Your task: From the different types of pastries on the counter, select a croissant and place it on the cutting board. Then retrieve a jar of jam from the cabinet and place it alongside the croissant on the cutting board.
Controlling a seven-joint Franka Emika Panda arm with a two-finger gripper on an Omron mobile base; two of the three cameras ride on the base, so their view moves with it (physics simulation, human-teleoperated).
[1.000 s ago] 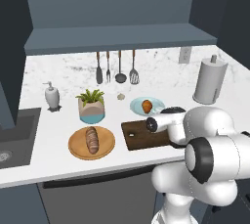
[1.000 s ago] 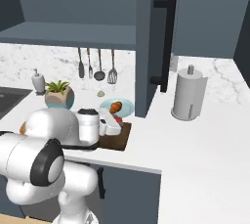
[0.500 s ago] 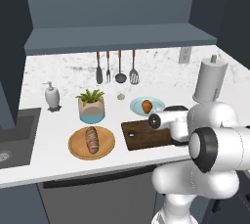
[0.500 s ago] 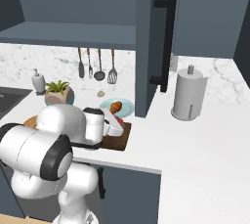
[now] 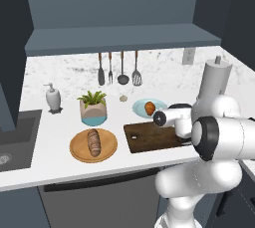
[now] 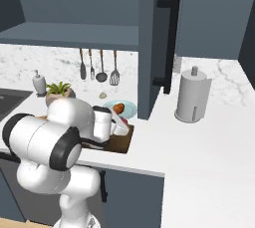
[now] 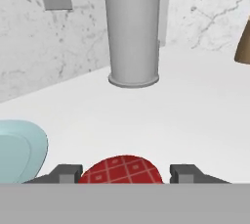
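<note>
The gripper (image 7: 125, 173) is clamped on a squat red jar of jam (image 7: 120, 170) with a checked top, held between its fingertips. Below lies the dark brown wooden cutting board (image 5: 149, 137); the orange-brown croissant (image 5: 150, 107) sits beyond on a pale blue plate (image 5: 142, 108). The jam-placing step seems in hand; next calls for lowering the jar onto the board.

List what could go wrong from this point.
1. The croissant lies on the blue plate, not on the cutting board; setting the jam down now may leave that step undone.
2. The claw grips what looks like the jar of jam low beside the plate; a sideways swing might knock it.
</note>
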